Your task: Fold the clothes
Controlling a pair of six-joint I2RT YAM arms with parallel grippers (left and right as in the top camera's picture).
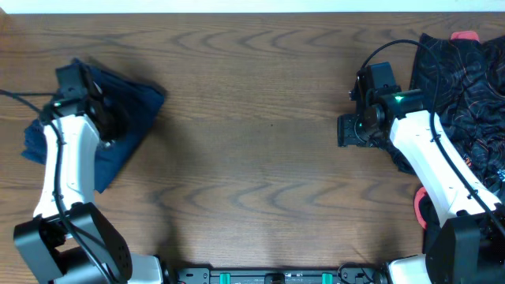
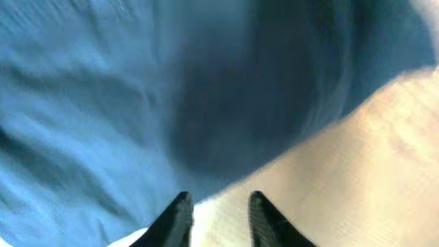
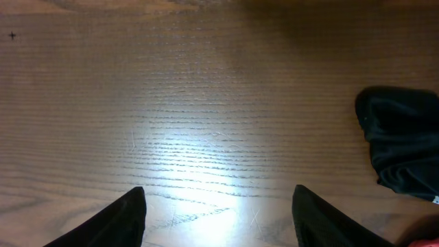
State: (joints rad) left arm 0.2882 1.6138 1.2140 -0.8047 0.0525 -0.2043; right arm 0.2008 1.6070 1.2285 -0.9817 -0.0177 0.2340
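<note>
A blue garment lies bunched and folded at the table's left. My left gripper hovers over it near its right edge. In the left wrist view the blue cloth fills the upper left, and the left gripper's fingers stand a little apart with only bare table between them. My right gripper is partly open and empty over bare wood, just left of a pile of dark patterned clothes. In the right wrist view the right gripper's fingers frame bare table, and a black cloth edge lies to the right.
A red item pokes out at the top of the dark pile, and another red piece shows near the right arm's base. The wooden table stretches between the two arms.
</note>
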